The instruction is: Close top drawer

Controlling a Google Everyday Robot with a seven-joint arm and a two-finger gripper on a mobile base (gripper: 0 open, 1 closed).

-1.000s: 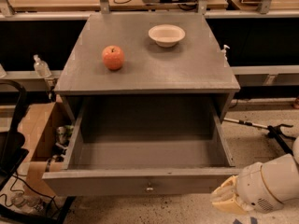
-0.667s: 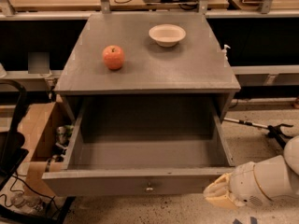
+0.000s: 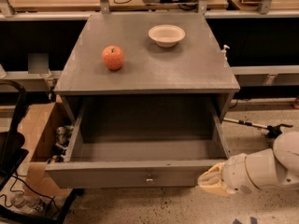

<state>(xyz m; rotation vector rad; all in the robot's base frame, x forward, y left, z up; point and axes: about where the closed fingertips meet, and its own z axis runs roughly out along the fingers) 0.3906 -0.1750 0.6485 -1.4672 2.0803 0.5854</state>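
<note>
The top drawer (image 3: 121, 176) is a wide, deep grey wooden drawer, pulled well out of the grey cabinet (image 3: 149, 78) and empty inside. Its flat front panel has a small metal knob (image 3: 149, 179) at centre. My gripper (image 3: 210, 180), pale yellow on a white arm, is low at the right, right at the front panel's right end. I cannot tell whether it touches the panel.
A red apple (image 3: 113, 58) and a white bowl (image 3: 167, 35) sit on the cabinet top. A cardboard box (image 3: 39, 139) with small items stands left of the drawer. A dark chair part (image 3: 11, 148) is at far left. A rod (image 3: 254, 124) lies on the floor at right.
My gripper and arm have moved left, from past the drawer's right corner up to the front panel's right end. The drawer has moved in a little; the apple and bowl have not moved.
</note>
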